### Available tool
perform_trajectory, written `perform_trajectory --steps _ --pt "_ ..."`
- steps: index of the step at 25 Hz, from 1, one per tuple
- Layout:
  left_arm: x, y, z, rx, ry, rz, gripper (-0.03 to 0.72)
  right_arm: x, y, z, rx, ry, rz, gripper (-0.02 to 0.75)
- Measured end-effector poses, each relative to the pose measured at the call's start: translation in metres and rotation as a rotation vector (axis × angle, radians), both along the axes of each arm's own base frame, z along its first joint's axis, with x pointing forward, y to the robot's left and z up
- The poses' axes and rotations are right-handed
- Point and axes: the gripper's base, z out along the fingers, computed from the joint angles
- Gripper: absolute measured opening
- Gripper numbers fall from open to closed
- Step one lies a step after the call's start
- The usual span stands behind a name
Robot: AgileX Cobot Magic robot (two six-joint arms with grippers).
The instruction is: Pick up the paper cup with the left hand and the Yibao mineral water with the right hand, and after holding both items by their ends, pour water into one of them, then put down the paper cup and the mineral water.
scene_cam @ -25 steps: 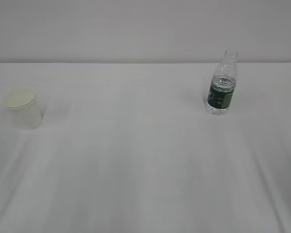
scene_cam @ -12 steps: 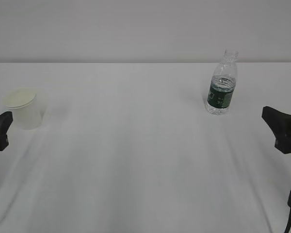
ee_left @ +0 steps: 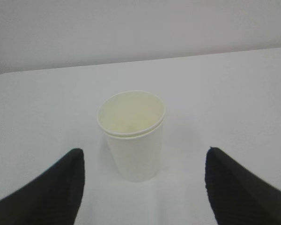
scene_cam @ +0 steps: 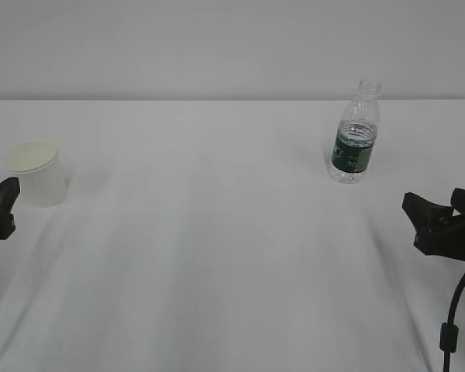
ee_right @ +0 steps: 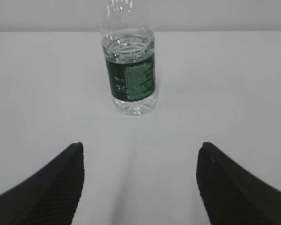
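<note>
Exterior, change: a second ago neither arm showed; now the black left gripper (scene_cam: 0, 208) sits at the counter's left edge, and the black right gripper (scene_cam: 442, 225) has pushed further in from the right edge than half a second ago. Both approaches look under way; nothing is grasped yet.
Exterior, things: the small white tapered paper cup (scene_cam: 37, 173) stands upright near the left edge, just beside the left gripper. The clear ribbed mineral water bottle with a dark green label (scene_cam: 355, 136) stands upright toward the far right, capless, apart from the right gripper.
Exterior, pose: both grippers sit low over the white counter (scene_cam: 217, 256), pointing away from the camera.
Left wrist: the left gripper (ee_left: 145, 187) has its jaws spread wide, the paper cup (ee_left: 132, 136) centred ahead between them, untouched.
Right wrist: the right gripper (ee_right: 140, 187) is likewise spread wide, the bottle (ee_right: 130, 65) ahead, slightly left of centre, partly filled, still out of reach.
</note>
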Motion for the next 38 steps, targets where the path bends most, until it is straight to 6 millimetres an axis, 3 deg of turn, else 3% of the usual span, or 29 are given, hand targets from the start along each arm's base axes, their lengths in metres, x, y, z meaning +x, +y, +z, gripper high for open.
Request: perform_trajectory --steps 6,17,29,38 --pt "0.001 0.002 -0.005 -0.002 0.01 0.028 0.573 0.001 -0.003 -0.009 0.003 0.033 -0.04 0.571" --pt "0.005 0.002 -0.056 0.036 0.21 0.028 0.573 0.017 -0.004 -0.001 -0.008 -0.023 -0.049 0.571" --pt "0.042 -0.008 -0.063 0.031 0.16 -0.005 0.573 0.036 0.0 -0.018 -0.038 0.0 -0.002 0.571" --pt "0.056 -0.01 -0.074 0.032 0.163 -0.005 0.573 0.053 0.001 -0.026 -0.042 -0.005 0.005 0.571"
